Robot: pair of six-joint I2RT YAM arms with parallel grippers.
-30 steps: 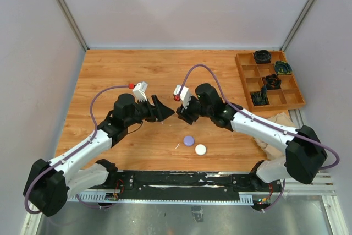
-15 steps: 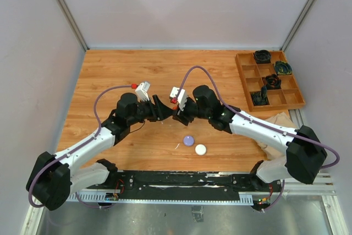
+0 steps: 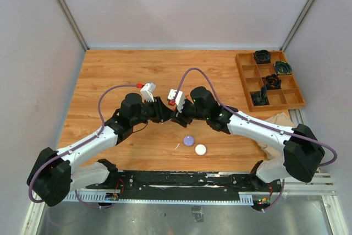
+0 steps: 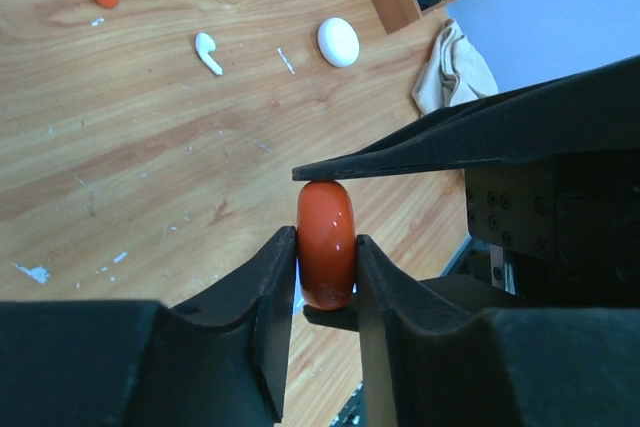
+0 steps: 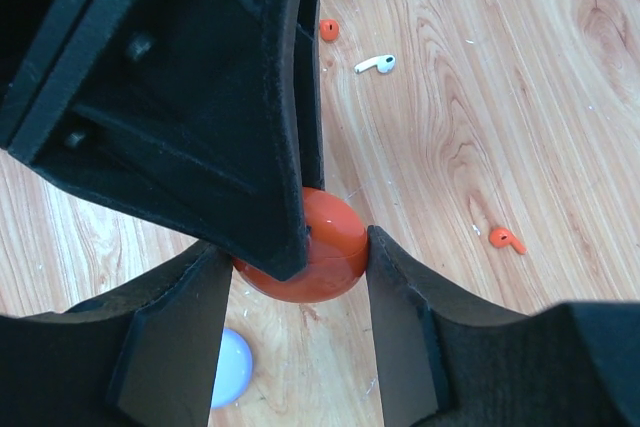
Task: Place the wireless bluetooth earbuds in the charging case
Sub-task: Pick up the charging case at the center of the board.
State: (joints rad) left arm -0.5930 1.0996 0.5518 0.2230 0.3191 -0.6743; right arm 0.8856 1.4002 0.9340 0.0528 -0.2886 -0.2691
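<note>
Orange-red round case [image 4: 326, 237] in mid-air over the wooden table [image 5: 500, 97]: pinches its flat faces with the left gripper [image 4: 326, 259], clamps its rim with the right gripper [image 5: 300, 252], with two orange-red earbuds [image 5: 328, 29] [image 5: 507, 239] and one white earbud [image 5: 376, 64] lying loose on the wood.

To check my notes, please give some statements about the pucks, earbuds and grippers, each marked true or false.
1. The round orange-red plastic puck is held by the left gripper. True.
2. The right gripper is away from that puck. False: it grips the puck too.
3. A small white stemmed earbud lies on the wooden table. True.
4. The round white puck sits in the wooden tray. False: it lies on the table beside the round lilac puck.
</note>
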